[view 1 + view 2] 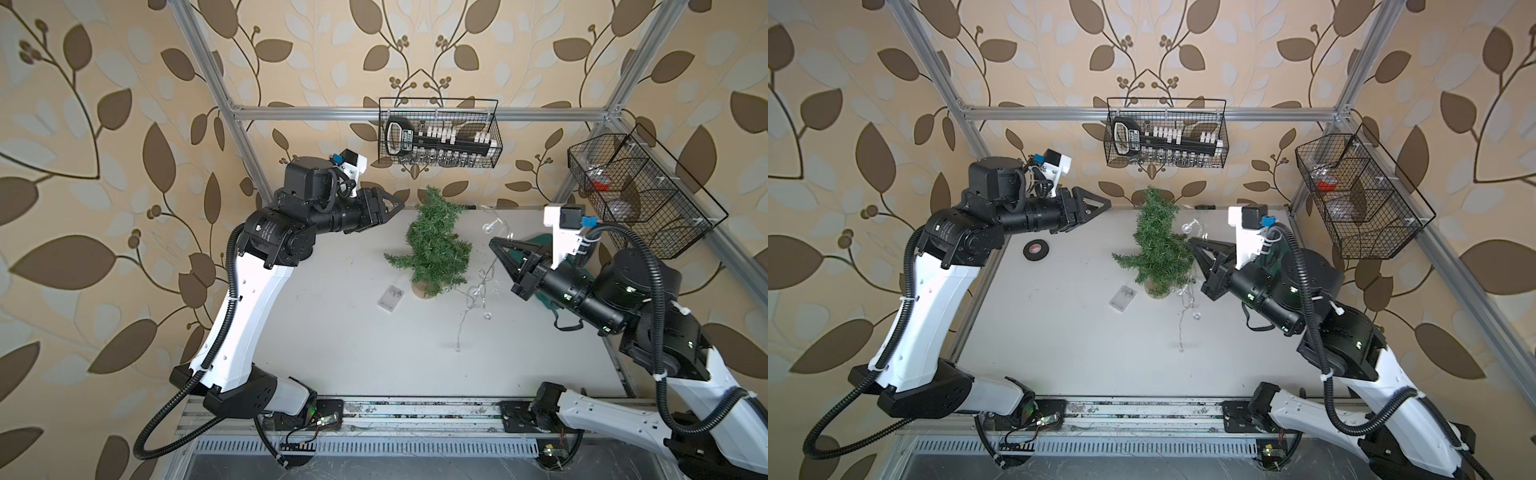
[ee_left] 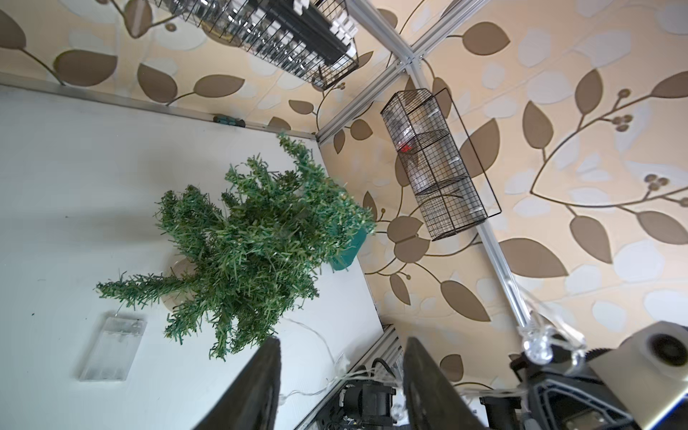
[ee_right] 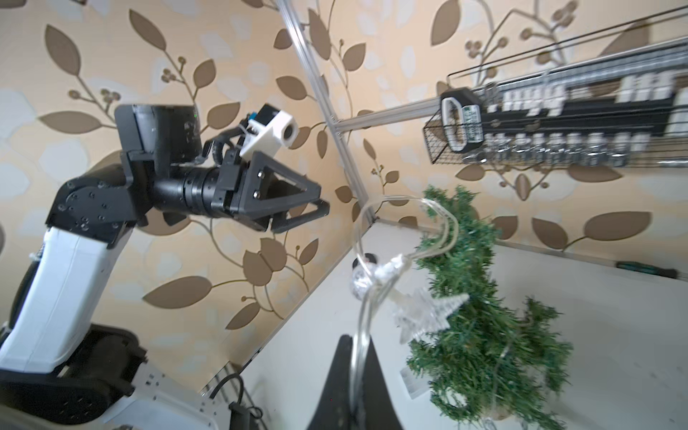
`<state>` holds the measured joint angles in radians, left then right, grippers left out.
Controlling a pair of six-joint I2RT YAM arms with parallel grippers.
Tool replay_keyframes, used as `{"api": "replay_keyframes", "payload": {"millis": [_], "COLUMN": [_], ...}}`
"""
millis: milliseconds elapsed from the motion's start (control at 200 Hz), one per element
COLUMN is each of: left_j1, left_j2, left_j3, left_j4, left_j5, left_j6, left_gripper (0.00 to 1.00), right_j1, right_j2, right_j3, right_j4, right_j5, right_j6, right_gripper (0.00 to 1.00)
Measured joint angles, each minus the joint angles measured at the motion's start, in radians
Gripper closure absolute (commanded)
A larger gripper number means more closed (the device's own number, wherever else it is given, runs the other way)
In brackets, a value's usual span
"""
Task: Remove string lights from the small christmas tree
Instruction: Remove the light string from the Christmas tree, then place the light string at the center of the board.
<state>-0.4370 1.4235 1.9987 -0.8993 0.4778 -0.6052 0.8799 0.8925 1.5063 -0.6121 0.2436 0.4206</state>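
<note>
R arm has the strand: right gripper (image 3: pixel 352 346) is clenched on the string lights (image 1: pixel 482 286) (thin silvery wire, tiny clear bulbs). The pinch sits just beside the small green bristly artificial tree (image 1: pixel 436 249) w/ round tan wood disc base, on its R-arm side. left gripper (image 2: pixel 340 346) is released, fingers apart w/ nothing between them. It hovers well apart from the tree on the opposite side.

Strand status:
- In the right wrist view one loop goes over the tree top and another run threads thru the lower branches.
- The rest hangs off the tree's R-arm side and trails across the white tabletop (image 1: pixel 332 332) away from the tree, toward the arm bases.
- The small clear rectangular plastic battery box (image 1: pixel 390 297) lies flat just beside the tree base, L-arm side. Its lead runs in under the branches.
- So not off yet, partway I'd say.

How to do it well, imo:
- Lift the pinched strand up and over the tip, not sideways. A sideways pull drags wire into the needles and prob tips the tree, since the base looks small.
- Go slow and watch for lean.
- Bring the L grip in to pin the top or the base while R unwinds.
- The clear star-shaped bulb (image 3: pixel 428 312) by the upper branches looks like a snag pt.
- Do the box end last; that lead needs its own pull-out.
</note>
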Motion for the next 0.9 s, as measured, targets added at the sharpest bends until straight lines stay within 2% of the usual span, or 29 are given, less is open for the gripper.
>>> {"api": "replay_keyframes", "payload": {"millis": [200, 320, 400, 510, 565, 710, 900], "left_j1": [0.025, 0.047, 0.053, 0.053, 0.053, 0.053, 0.061], "left_j2": [0.006, 0.005, 0.006, 0.007, 0.007, 0.010, 0.013], "left_j3": [-0.057, -0.056, -0.056, -0.054, -0.053, -0.053, -0.053], "left_j4": [-0.003, 0.004, 0.005, 0.005, 0.005, 0.005, 0.005], "left_j5": [-0.010, -0.010, -0.010, -0.008, -0.007, -0.006, -0.006], "left_j6": [0.000, 0.000, 0.000, 0.000, 0.001, 0.005, 0.013], "left_gripper": [0.46, 0.46, 0.46, 0.46, 0.46, 0.46, 0.45], "right_j1": [-0.002, -0.069, -0.243, -0.573, -0.665, -0.736, -0.761], "right_j2": [0.058, 0.172, 0.270, 0.426, 0.502, 0.645, 0.761], "right_j3": [0.133, 0.251, 0.358, 0.531, 0.619, 0.788, 0.867], "right_j4": [-0.099, -0.079, -0.071, -0.079, -0.078, -0.045, 0.090], "right_j5": [0.309, 0.388, 0.330, 0.145, 0.077, -0.068, -0.152], "right_j6": [-0.075, -0.162, -0.182, -0.143, -0.118, -0.072, -0.024], "right_gripper": [1.00, 1.00, 1.00, 1.00, 1.00, 1.00, 1.00]}}
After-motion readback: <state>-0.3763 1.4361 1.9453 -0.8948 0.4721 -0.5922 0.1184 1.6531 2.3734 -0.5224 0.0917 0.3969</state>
